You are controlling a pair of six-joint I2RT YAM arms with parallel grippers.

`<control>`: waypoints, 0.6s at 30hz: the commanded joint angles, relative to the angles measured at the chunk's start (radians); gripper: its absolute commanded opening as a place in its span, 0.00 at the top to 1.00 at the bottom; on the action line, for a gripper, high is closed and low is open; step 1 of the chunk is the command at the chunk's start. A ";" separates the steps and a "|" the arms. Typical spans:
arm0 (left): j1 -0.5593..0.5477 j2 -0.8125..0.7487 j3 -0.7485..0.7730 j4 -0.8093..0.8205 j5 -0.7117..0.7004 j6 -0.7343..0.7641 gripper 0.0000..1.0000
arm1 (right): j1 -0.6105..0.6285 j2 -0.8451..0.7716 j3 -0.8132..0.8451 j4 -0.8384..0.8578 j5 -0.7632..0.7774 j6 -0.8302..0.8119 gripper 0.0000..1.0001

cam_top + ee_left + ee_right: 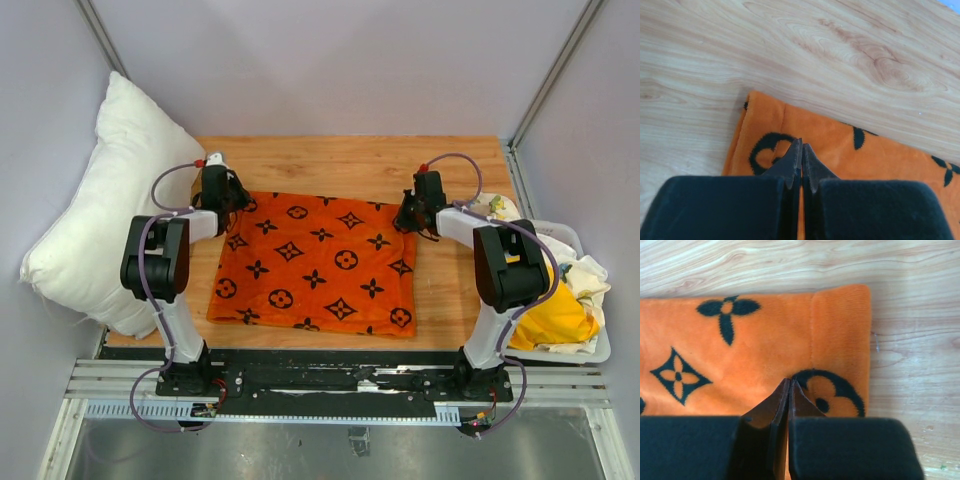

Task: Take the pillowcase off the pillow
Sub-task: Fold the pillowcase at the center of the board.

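I am pinching the pillowcase (315,265) at its far corners, left gripper (801,147) and right gripper (790,385) both clamped on cloth, with the pillow (90,230) lying free outside my left gripper.

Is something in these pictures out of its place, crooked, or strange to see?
The pillow is mostly off the table. It hangs over the left edge and leans on the side wall. The pillowcase lies flat and empty, turned slightly askew. Nothing looks spilled or damaged.
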State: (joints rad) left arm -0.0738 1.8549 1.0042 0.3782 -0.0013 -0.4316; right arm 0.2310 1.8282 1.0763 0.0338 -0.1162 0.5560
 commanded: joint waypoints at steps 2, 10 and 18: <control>0.003 0.045 0.030 -0.008 0.026 -0.017 1.00 | -0.035 0.049 0.034 -0.010 -0.027 0.047 0.99; 0.002 0.039 0.031 -0.009 0.029 -0.016 1.00 | -0.059 0.115 0.091 -0.075 -0.011 0.069 0.99; 0.001 0.036 0.033 0.005 0.056 -0.030 1.00 | -0.091 0.198 0.195 -0.155 0.011 0.060 0.99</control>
State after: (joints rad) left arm -0.0738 1.8935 1.0172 0.3573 0.0303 -0.4534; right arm 0.1883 1.9682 1.2289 -0.0486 -0.1463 0.6132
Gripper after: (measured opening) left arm 0.009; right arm 0.010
